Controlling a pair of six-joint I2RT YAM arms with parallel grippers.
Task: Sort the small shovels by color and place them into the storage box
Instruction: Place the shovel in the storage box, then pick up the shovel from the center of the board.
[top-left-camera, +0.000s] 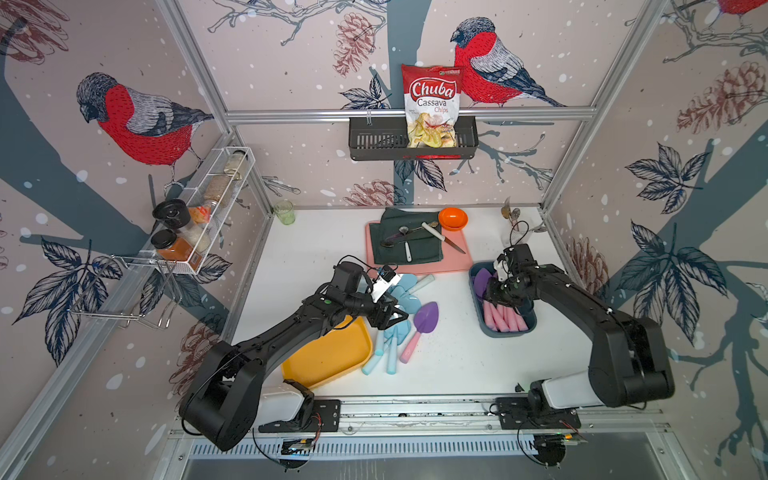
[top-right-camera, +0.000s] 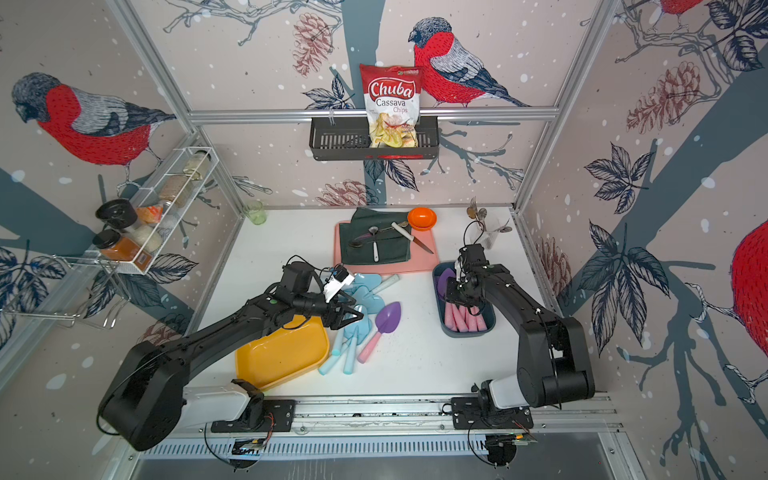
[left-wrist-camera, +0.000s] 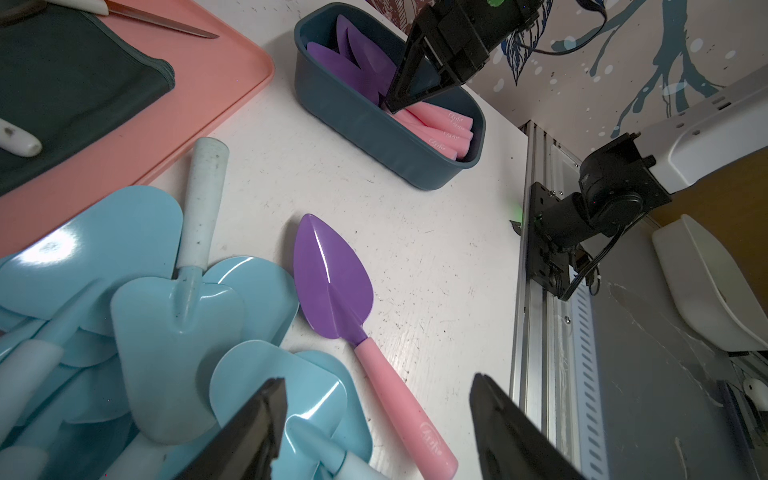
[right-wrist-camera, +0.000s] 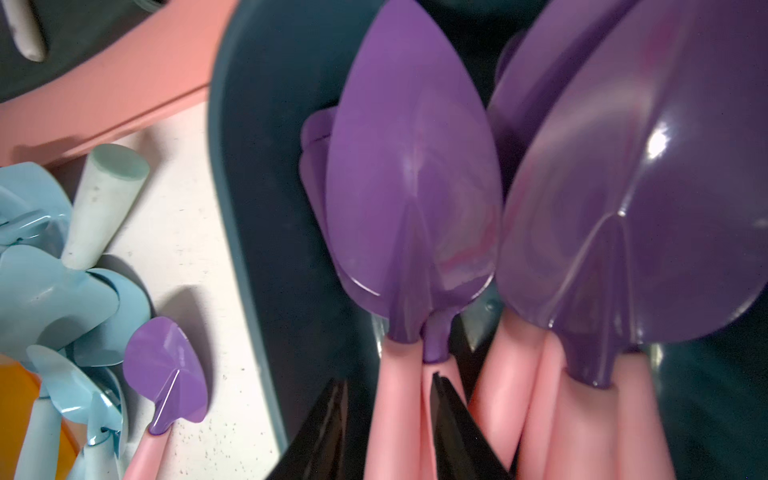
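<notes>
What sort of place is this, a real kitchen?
Probably a mock kitchen booth for robot trials: wallpapered panels in an aluminium frame, a spice rack, two arms bolted to a rail.

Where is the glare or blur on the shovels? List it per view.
Left wrist view: white glare patch on a light blue blade, thin streak on the loose purple blade. Right wrist view: hot spot on the nearest purple blade, its edges soft.

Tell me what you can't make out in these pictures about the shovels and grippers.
- Right wrist view: the right gripper straddles a pink handle in the blue box; contact unclear, close and blurred.
- In both top views the right arm covers the purple shovels in the box; count unknown.
- The blue shovels overlap, partly under the left arm; count unknown.
</notes>
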